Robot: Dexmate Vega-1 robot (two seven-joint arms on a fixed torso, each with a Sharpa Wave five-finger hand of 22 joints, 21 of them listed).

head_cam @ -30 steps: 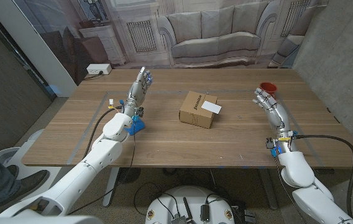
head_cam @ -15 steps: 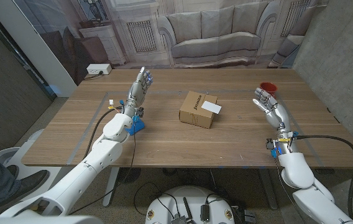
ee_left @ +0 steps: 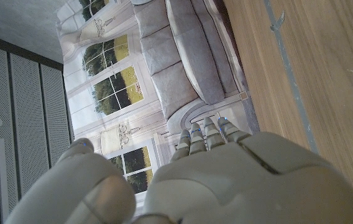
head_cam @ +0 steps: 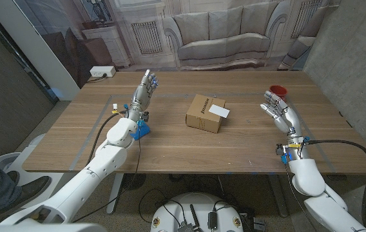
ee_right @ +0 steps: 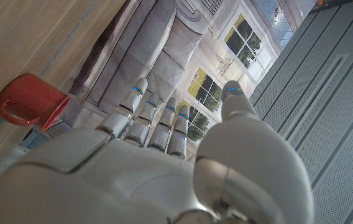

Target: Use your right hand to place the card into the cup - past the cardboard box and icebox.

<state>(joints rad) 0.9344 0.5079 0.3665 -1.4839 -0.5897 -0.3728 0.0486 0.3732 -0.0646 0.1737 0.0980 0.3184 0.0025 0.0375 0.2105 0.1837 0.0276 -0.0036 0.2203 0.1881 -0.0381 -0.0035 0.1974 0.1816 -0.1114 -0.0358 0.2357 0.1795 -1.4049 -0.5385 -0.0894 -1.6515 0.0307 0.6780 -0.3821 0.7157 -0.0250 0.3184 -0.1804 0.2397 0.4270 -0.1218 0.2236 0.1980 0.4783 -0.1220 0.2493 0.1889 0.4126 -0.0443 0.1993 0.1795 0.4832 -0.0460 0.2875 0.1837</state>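
A white card (head_cam: 220, 111) lies on top of a brown cardboard box (head_cam: 203, 113) in the middle of the table. A red cup (head_cam: 277, 91) stands at the far right of the table; in the right wrist view the red cup (ee_right: 30, 101) shows a handle. My right hand (head_cam: 278, 108) is raised just in front of the cup, fingers apart and holding nothing. My left hand (head_cam: 145, 88) is raised over the left part of the table, fingers up, also holding nothing.
A small blue part (head_cam: 142, 128) sits at my left wrist. A printed backdrop of a sofa and windows stands behind the table. A grey wall runs along the right side.
My right hand has turned slightly near the cup, its fingers closing a little. The left arm, box and card have not moved.
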